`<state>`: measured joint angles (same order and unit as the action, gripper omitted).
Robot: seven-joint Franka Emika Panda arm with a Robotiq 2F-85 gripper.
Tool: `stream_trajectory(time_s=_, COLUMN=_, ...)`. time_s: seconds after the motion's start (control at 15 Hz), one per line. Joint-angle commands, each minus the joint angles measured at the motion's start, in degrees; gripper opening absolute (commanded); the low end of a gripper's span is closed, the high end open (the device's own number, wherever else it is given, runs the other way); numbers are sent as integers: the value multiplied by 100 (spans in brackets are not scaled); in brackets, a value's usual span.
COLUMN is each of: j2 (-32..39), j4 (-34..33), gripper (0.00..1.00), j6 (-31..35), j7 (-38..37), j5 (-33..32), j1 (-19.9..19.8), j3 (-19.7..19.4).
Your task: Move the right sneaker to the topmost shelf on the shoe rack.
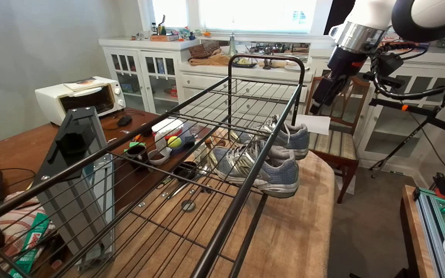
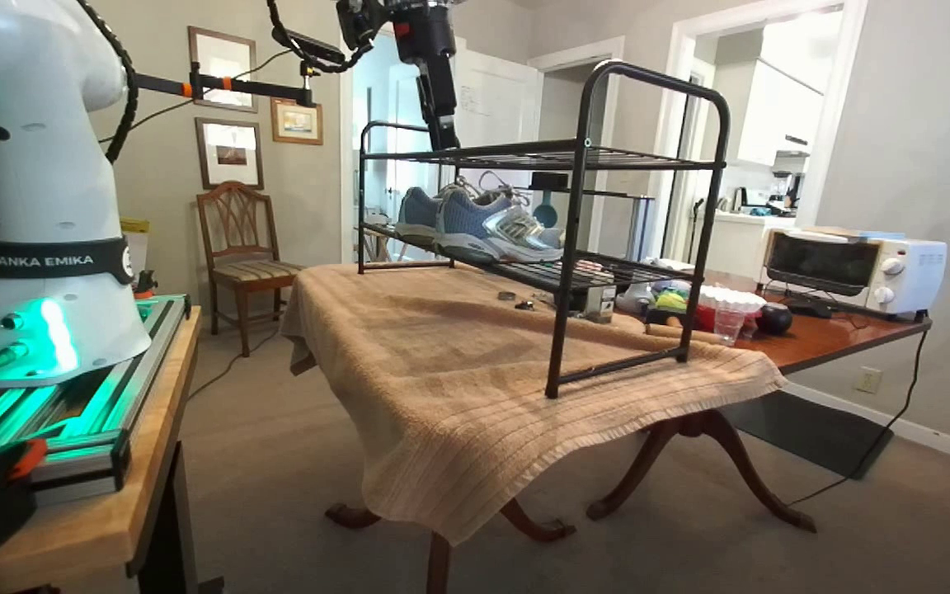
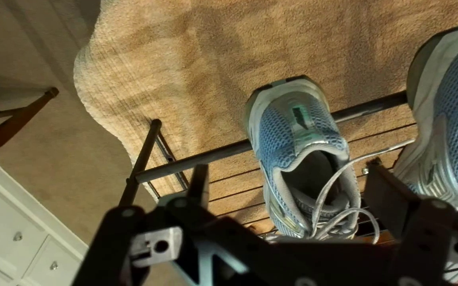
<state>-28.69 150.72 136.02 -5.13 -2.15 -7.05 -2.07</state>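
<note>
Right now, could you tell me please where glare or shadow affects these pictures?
In an exterior view, the window glares almost white; in an exterior view, the base light burns out white at its middle; in the wrist view, soft shadows band the cloth, and the claw is mostly dark, while the shoe near the middle shows its mesh clearly.

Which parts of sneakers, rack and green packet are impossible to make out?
In an exterior view: much of the left sneaker, behind the right sneaker.
Wrist view: right sneaker's toe, behind the jaws' body.
In an exterior view: near end of the shoe rack, cut by the edges; green packet, most lettering too small.
</note>
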Motion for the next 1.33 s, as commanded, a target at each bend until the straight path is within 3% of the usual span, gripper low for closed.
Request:
stream_trajectory(time_s=0.0, j2=347, j4=45, gripper=100, j6=495, j7=-150, j5=-121, j1=-84, j3=33)
stream_trajectory(time_s=0.8, j2=1004, j4=190, gripper=100, j6=1447, j7=-405, j5=-208, j1=-132, j3=133)
stream_trajectory(time_s=1.27, j2=1319, j4=400, gripper=100, j6=2282, j7=-966, j5=-452, j1=-300, j3=340)
